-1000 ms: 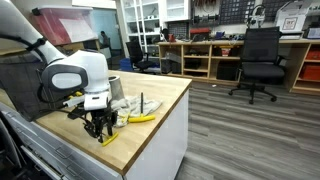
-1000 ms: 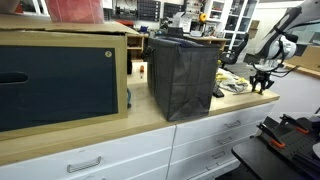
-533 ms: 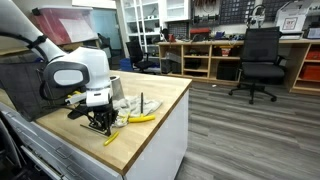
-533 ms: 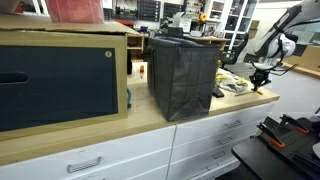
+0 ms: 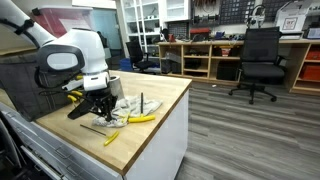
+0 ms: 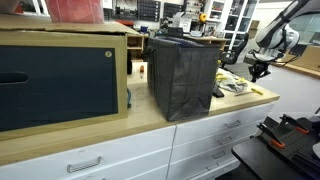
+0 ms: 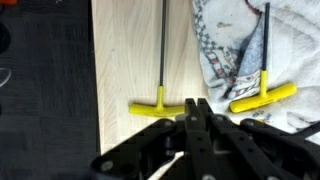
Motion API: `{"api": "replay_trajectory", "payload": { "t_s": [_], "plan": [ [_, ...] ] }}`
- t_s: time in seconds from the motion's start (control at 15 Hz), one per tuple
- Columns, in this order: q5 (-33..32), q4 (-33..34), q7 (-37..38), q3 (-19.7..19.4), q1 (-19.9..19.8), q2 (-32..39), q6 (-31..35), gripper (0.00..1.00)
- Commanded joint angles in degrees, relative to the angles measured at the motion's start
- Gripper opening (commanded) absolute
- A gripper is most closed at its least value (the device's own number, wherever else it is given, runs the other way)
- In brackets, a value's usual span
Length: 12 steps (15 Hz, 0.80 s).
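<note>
Hanging above the tabletop, the gripper carried nothing. Its jaws appeared pressed together, with no tool between them. Progress, as judged: the yellow T-handle key lay flat and free on the bare wood, neither gripped nor lifted, so any handling of it was not yet done. In the wrist view its handle sat just beside the jaws, on the side toward the tabletop edge, and its shaft ran away from them. A second yellow key rested on the crumpled cloth opposite. In an exterior view the gripper stood clear above the wood.
</note>
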Motion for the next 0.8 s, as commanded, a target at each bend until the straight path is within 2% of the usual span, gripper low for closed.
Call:
{"api": "replay_trajectory", "payload": {
  "t_s": [0.0,0.53,0.73],
  "plan": [
    [0.45,-2.50,-1.70,1.62,-0.31,-3.36,-3.20,0.41],
    [-0.07,-4.28,-0.93,1.58,-1.00,-0.74,-4.27,0.99],
    [-1.30,-3.49,-0.23,0.88,-0.95,0.45,-4.07,1.00]
  ]
}}
